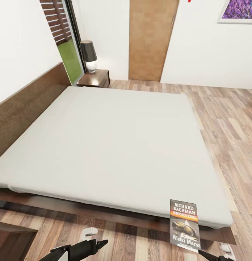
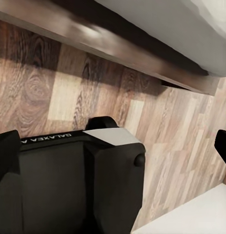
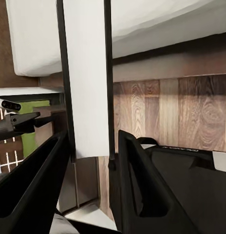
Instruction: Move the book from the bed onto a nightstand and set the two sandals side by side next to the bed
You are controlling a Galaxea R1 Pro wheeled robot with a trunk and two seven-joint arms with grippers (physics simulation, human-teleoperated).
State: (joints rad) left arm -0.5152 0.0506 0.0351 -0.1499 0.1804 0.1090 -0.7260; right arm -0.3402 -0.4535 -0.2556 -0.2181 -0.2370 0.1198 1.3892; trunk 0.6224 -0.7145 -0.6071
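The book, a dark paperback with white "RICHARD BACHMAN" lettering and an orange strip, sits over the near right corner of the bed, its near end past the mattress edge. My right gripper is shut on that near end. In the right wrist view the book runs edge-on between the two black fingers. My left gripper hangs low over the floor in front of the bed frame, open and holding nothing. A nightstand stands beyond the bed's far corner. The sandals are out of view.
A lamp stands on the far nightstand, beside a window. A tan door is in the far wall. A dark wooden cabinet corner shows at the near left. Wood-plank floor runs along the bed's right side.
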